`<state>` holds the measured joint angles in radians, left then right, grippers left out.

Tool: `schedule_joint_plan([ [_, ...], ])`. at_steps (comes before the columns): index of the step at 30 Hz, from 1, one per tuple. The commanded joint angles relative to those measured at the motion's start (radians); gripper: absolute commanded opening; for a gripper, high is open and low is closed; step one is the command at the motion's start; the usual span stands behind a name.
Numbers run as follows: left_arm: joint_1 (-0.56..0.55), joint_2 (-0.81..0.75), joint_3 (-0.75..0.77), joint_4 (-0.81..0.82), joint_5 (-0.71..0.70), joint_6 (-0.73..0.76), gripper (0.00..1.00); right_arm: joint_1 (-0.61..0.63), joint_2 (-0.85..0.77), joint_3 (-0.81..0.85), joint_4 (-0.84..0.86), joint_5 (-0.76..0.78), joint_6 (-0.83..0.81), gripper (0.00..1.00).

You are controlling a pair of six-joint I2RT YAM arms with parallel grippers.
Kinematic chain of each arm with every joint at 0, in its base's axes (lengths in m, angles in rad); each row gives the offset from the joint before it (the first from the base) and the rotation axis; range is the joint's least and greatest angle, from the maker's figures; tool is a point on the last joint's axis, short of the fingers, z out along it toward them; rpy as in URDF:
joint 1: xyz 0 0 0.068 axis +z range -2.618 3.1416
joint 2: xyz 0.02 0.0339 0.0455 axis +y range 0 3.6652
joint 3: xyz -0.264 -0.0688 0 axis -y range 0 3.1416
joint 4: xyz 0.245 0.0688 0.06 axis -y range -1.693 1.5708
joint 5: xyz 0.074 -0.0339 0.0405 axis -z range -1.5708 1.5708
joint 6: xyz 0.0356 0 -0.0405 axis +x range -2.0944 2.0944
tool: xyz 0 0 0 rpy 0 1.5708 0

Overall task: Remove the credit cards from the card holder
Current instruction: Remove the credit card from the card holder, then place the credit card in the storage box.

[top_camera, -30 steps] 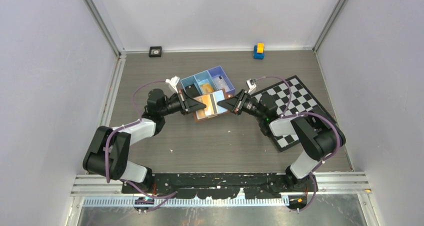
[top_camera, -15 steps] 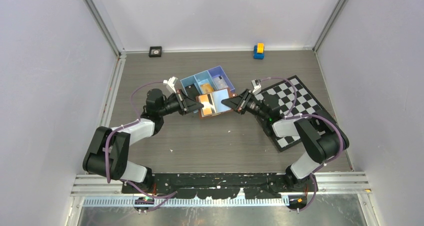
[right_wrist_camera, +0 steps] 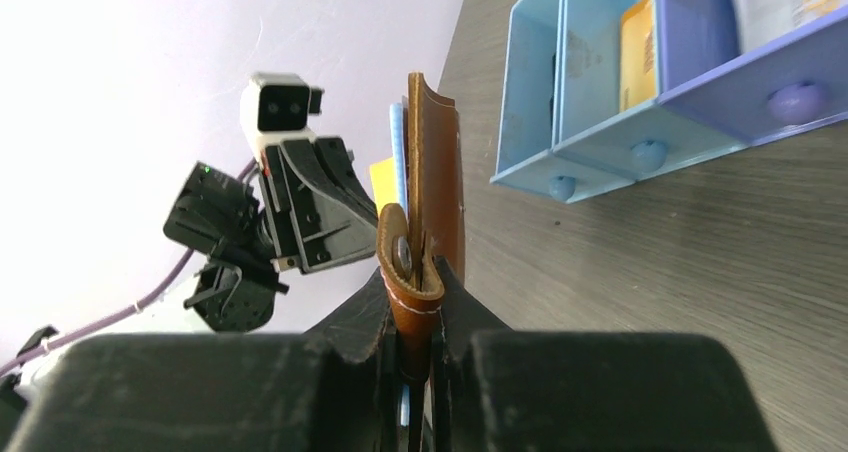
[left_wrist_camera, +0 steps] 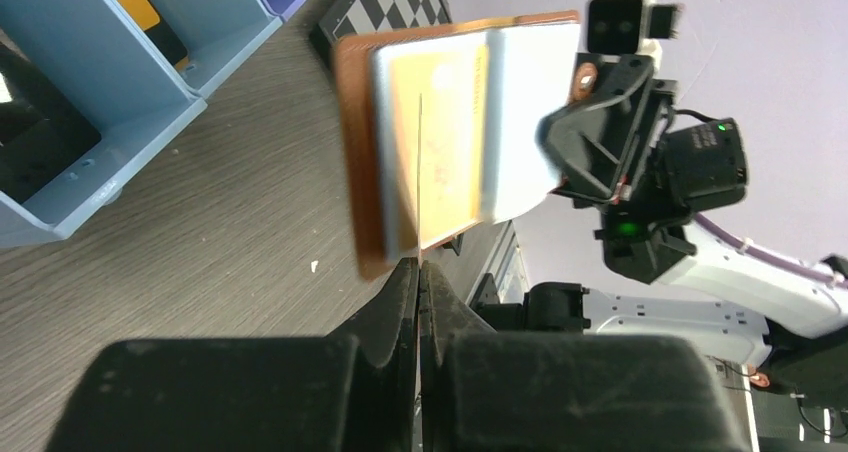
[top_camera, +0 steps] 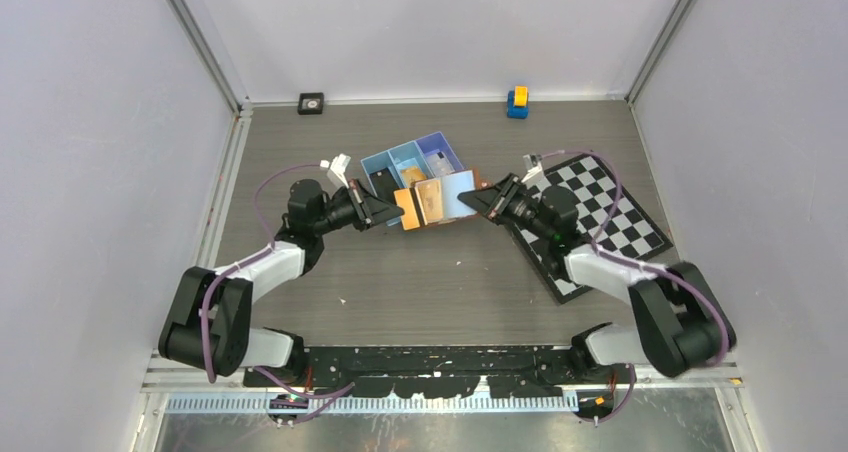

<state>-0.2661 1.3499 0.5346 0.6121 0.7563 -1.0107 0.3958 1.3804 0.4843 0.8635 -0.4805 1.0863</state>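
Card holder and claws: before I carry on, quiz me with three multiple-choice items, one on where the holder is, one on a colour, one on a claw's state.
1. Where is the card holder?
A. lying in the blue tray
B. held up between the two arms
C. flat on the chequered board

2. What colour is the thing pinched in the left claw?
A. green
B. orange
C. black

3. How is the right claw?
A. shut on the card holder
B. wide open above the tray
C. shut on nothing

Answers:
1 B: both wrist views show it in the air between the claws, off the table.
2 B: the orange card sits at the left claw's tips.
3 A: the right wrist view shows its fingers clamped on the brown edge by the strap.
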Motion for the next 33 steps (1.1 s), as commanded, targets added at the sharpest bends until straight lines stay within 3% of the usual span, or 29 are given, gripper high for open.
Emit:
schedule_joint_plan([
  [1,0.004,-0.04,-0.005,-0.027,-0.041,0.05,0.0,-0.03,-0.24,0.008,-0.256,0.167,-0.141,0.0],
  [5,-0.001,-0.031,-0.013,-0.026,-0.083,0.044,0.0,-0.03,-0.423,-0.016,-0.472,0.407,-0.201,0.0],
  [11,-0.059,-0.02,0.046,-0.076,-0.184,0.009,0.0,-0.031,-0.552,-0.083,-0.486,0.584,-0.177,0.01],
  [20,-0.085,0.019,0.222,-0.174,-0.342,-0.02,0.0,-0.03,-0.582,-0.103,-0.478,0.595,-0.155,0.01],
  [27,-0.086,0.188,0.309,-0.146,-0.341,0.035,0.0,-0.031,-0.567,-0.103,-0.469,0.579,-0.159,0.01],
  [33,-0.088,0.359,0.37,-0.051,-0.267,-0.016,0.0,-0.03,-0.569,-0.101,-0.468,0.571,-0.162,0.01],
])
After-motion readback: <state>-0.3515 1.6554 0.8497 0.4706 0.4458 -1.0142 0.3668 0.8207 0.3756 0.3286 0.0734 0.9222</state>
